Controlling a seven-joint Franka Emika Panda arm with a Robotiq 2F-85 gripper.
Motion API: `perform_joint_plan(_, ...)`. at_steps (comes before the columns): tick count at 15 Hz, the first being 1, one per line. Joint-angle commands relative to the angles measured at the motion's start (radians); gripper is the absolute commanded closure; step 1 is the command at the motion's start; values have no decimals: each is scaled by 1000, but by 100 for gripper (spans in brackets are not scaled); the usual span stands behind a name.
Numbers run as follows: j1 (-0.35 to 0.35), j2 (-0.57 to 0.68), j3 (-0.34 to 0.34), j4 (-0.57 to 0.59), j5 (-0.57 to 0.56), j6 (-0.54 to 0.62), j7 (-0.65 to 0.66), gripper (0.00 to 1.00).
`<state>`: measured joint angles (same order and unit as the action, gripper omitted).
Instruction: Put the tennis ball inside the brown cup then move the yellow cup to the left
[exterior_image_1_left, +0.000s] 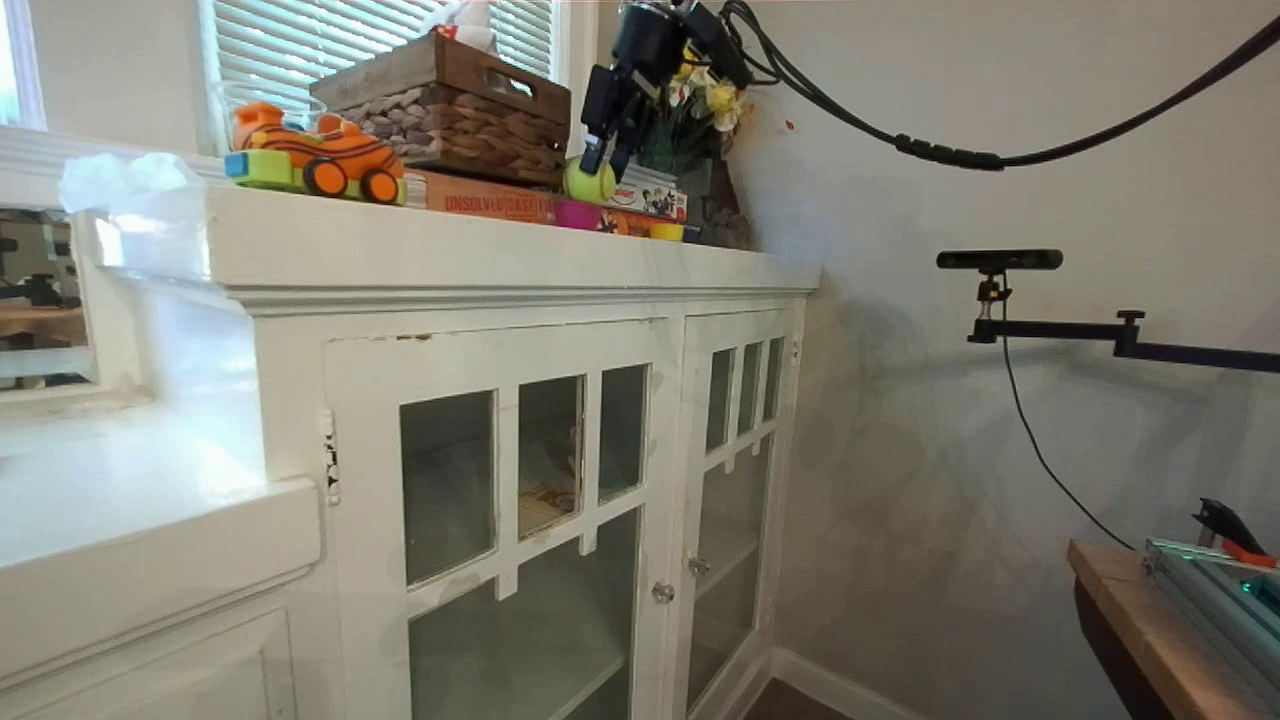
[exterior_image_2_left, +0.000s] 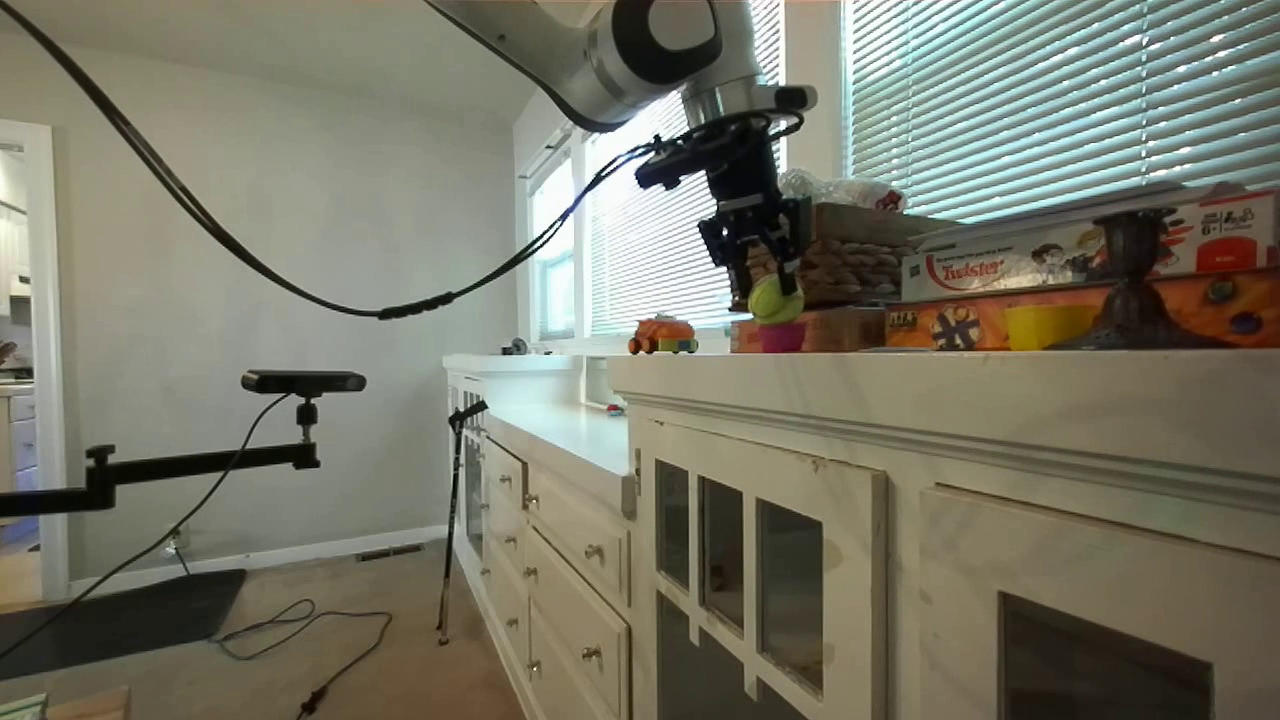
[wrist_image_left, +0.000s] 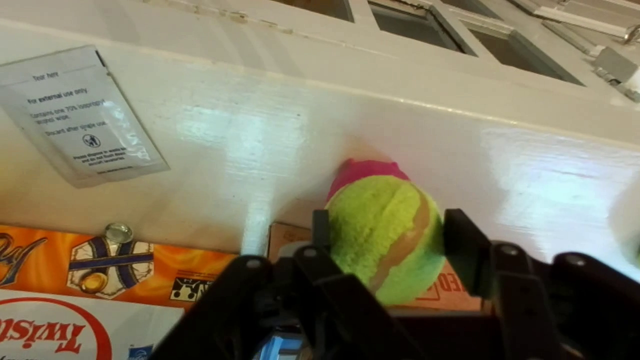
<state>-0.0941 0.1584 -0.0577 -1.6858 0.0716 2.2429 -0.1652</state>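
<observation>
Angular end effector (wrist_image_left: 386, 227) tight around fuzzy, round tennis ball (wrist_image_left: 380, 245)

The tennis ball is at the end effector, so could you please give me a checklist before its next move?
Tennis ball gripped by end effector: ok, contact on both sides.
Tennis ball over pink cup: ok in both exterior views.
Tennis ball resting inside pink cup: cannot tell, contact unclear.
Cup colour brown, as tasked: not ok, looks pink.
Yellow cup apart from tennis ball: ok.
</observation>
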Motion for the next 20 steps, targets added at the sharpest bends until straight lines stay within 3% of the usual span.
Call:
perform_joint_plan(1,-6,14,0,22,22,4,-3,15)
perform_joint_plan(4,-7,15,0,23,23,4,-2,0)
perform_joint_plan(15,-9,-8,0,14,24,-8,0,0)
perform_joint_plan(20,-4,-85,2,-41,24,0,-4,0)
